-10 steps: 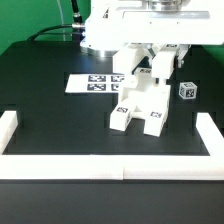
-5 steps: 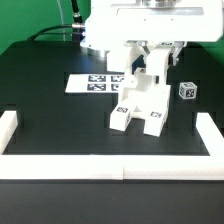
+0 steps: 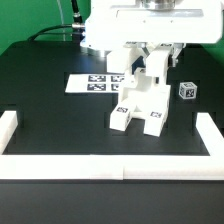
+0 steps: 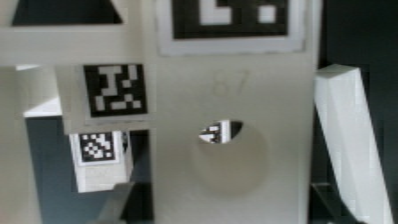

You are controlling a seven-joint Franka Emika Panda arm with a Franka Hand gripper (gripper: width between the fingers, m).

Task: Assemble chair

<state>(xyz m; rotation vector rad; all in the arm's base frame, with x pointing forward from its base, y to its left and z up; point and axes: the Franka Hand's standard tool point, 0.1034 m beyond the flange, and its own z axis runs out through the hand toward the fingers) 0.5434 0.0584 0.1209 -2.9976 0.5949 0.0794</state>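
Note:
The partly built white chair (image 3: 140, 103) stands on the black table in the middle of the exterior view, with tags on its front faces. My gripper (image 3: 157, 52) is shut on a flat-lying white chair back (image 3: 157, 68) that meets the top of the built part at its far side. In the wrist view one of its posts fills the middle, with a tag at one end and a round hole. My gripper (image 4: 231, 205) has a dark finger (image 4: 143, 198) on each side of it. The chair back's other post is beside it.
A small tagged white piece (image 3: 187, 90) lies on the exterior view's right of the chair. The marker board (image 3: 92, 83) lies flat behind it on the left. A long white border rail (image 3: 110, 166) runs along the front edge and up both sides.
My gripper and the held chair back have shifted slightly toward the exterior view's left and settled flat over the built part. Little has moved in the last half second.

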